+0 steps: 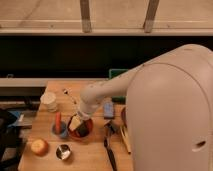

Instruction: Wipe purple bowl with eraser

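You can read no text, label, brand or number anywhere on this scene, where the gripper hangs over the round orange-red bowl.

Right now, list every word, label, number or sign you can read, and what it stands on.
No text can be read anywhere.
The white cup, the light blue block and the green object show no legible marks.
The end effector, over the orange-red bowl, bears no readable label either.
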Controlling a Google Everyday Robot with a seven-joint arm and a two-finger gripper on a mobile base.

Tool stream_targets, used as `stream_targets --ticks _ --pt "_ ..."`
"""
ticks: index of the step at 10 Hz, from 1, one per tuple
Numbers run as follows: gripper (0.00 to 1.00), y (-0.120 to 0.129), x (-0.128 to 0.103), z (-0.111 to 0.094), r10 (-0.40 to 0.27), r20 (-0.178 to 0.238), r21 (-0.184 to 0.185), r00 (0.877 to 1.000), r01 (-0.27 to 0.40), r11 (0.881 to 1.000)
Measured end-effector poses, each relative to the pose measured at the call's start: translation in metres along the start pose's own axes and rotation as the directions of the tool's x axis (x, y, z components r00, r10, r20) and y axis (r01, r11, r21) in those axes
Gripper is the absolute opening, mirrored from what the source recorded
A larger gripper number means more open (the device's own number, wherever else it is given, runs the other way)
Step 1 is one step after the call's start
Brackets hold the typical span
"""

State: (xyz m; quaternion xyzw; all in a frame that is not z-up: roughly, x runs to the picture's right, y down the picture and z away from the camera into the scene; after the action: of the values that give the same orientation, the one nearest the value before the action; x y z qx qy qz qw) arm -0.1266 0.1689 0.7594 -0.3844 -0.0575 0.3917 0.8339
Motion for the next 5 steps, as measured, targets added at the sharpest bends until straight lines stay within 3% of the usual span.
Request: stream_targets --ticks 5 --pt "0.70 0.004 -0.002 0.028 -0.010 -0.050 -0.046 0.999 0.008 0.999"
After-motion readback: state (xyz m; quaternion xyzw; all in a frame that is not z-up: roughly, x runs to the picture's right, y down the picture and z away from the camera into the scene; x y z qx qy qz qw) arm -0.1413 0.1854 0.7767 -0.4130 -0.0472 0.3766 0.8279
